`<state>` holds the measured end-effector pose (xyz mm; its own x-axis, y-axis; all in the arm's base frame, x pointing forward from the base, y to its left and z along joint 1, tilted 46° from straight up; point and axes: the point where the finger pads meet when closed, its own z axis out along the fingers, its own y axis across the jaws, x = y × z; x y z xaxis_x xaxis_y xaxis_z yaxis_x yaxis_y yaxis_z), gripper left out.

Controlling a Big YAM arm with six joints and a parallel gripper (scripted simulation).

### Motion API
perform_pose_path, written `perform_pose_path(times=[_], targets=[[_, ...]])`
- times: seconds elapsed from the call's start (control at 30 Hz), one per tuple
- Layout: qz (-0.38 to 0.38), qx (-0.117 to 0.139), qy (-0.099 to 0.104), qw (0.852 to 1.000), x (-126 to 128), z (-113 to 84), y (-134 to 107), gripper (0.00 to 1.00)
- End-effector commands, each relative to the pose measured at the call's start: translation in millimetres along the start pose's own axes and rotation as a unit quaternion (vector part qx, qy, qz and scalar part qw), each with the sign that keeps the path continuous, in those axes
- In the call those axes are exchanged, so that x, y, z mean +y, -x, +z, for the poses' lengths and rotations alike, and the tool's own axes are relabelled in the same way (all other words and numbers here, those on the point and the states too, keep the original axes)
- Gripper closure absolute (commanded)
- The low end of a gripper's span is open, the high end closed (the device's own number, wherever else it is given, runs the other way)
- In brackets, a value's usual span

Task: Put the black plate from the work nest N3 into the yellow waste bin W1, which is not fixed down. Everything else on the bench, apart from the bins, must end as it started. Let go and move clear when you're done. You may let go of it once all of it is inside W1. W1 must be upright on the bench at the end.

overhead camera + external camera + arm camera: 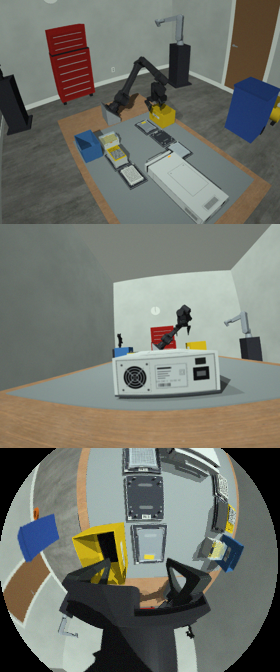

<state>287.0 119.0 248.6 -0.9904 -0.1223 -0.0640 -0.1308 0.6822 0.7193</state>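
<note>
The yellow bin W1 (164, 116) (196, 345) (88, 546) stands upright at the far edge of the grey mat. In the wrist view a dark flat shape, which looks like the black plate (110, 553), stands inside it. My gripper (154, 105) (185, 329) (138, 561) is open and empty. It hangs above the bin's near left rim, clear of it. A row of three nests runs from the bin toward the front: one with a yellow tag (146, 126) (150, 543), a dark one (161, 138) (144, 498), and one with a pale plate (179, 149) (139, 458).
A large white instrument (185, 182) (165, 373) fills the front right of the mat. A blue bin (87, 146), two tip boxes (109, 138) (116, 154) and a white well plate (131, 174) line the left side. The arm's grey base (110, 116) is at the back.
</note>
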Motion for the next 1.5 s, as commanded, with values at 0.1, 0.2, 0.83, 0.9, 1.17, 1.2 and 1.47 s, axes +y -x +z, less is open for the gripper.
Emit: perform_pose_path(times=[0.1,0.2,0.83,0.9,1.17,1.2,1.47], targets=[[-0.023,-0.005,-0.002,1.000,-18,-17.9,19,0.00],[-0.023,-0.005,-0.002,1.000,-29,-21.6,23,0.00],[-0.023,-0.005,-0.004,1.000,-85,-39.9,46,0.00],[-0.023,-0.005,-0.004,1.000,-92,-42.3,49,0.00],[-0.023,-0.005,-0.005,1.000,-122,-52.1,61,0.00],[-0.023,-0.005,-0.005,1.000,-125,-53.3,62,0.00],[-0.026,-0.001,-0.005,1.000,-145,-57.7,72,0.00]])
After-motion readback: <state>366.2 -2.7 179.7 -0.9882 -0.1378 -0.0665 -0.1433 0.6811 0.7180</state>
